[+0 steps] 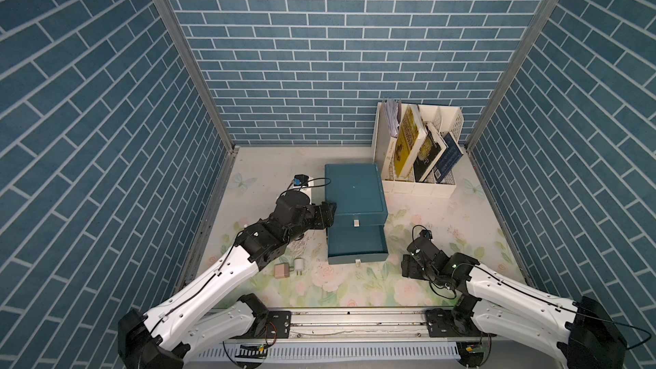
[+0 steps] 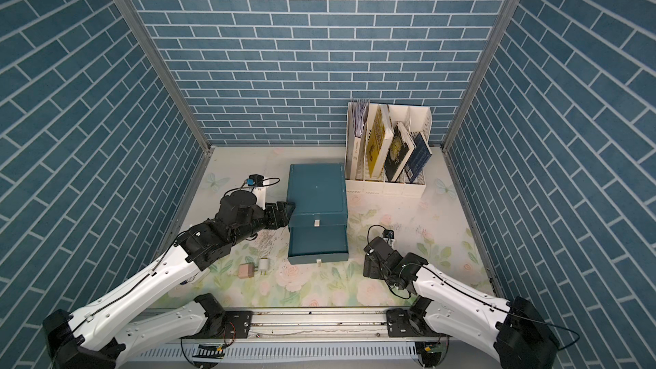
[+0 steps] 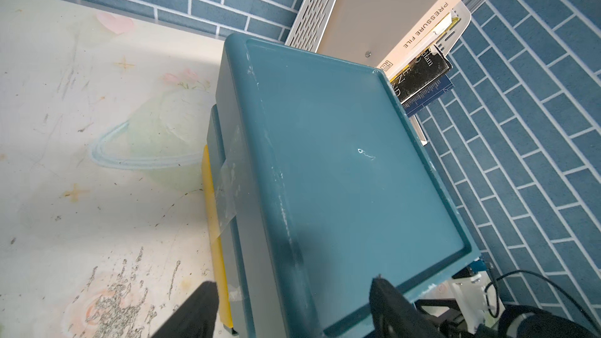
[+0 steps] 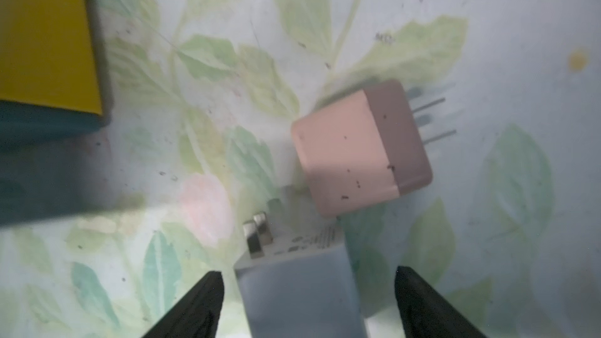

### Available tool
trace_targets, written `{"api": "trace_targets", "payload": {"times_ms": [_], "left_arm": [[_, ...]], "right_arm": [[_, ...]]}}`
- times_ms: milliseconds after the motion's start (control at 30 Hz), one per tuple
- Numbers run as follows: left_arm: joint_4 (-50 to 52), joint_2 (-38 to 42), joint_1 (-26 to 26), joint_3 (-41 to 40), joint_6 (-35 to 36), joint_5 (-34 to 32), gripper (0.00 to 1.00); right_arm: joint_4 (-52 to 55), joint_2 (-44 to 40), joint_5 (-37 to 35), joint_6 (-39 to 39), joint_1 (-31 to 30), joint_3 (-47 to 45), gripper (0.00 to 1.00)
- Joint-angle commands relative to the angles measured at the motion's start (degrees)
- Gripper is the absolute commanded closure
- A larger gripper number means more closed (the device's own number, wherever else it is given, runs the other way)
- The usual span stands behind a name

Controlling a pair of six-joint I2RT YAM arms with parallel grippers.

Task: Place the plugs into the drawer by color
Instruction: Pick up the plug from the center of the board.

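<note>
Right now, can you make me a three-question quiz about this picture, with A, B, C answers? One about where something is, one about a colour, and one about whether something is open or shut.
1. Where does the book rack stand, compared with the drawer chest?
A. On top of it
B. Behind it, off to the right
C. In front of it, between the arms

2. What colour is the plug lying beside the white plug?
A. Pink
B. Green
C. Black

3. How is the bottom drawer?
A. Pushed shut
B. Taken out and flipped over
C. Pulled out

Answers:
1 B, because both top views show the rack farther back than the chest and to its right.
2 A, because the pink plug lies right next to the white one.
3 C, because its front sticks out well past the chest's top.
</note>
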State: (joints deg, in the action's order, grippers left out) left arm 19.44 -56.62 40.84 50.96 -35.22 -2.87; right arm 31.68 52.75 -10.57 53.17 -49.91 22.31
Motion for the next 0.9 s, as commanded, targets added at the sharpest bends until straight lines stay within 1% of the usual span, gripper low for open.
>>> {"api": "trace_targets", "payload": {"times_ms": [0,200,333,467,533,700,767,867], "left_arm": [[-1.1,-0.1,-0.1,-0.6,-0.2,0.4,0.21],[-1.2,0.2,-0.1,-2.4,-0.4,-0.4,0.22],[-1.4,-0.1,-0.1,-3.1,-0.2,-0.6,0.23],[-1.1,-0.1,-0.1,-3.1,0.0,-0.6,0.23],[-1.1,-0.1,-0.1,-3.0,0.2,-0.8,0.23],[-1.0,0.3,-0.1,-3.1,0.0,-0.6,0.23],[-0.8,0.3,-0.1,-3.2,0.2,-1.0,0.23],[-1.1,0.0,-0.1,-3.1,0.1,-0.9,0.23]], "right_arm": [[-1.1,0.5,0.9,2.4,-1.8,0.4,0.13],[-0.9,6.3,-1.0,2.9,-4.2,2.0,0.13],[-1.5,8.6,-2.2,3.2,-4.7,2.0,0.21],[-1.6,10.0,-2.9,3.4,-4.7,2.6,0.25],[-1.1,10.4,-4.0,3.4,-4.7,2.9,0.31],[0.3,10.6,-3.9,3.7,-5.3,4.3,0.47],[1.8,10.0,-4.9,3.9,-5.9,5.1,0.55],[4.9,8.4,-6.6,4.8,-7.2,7.4,0.69]]}}
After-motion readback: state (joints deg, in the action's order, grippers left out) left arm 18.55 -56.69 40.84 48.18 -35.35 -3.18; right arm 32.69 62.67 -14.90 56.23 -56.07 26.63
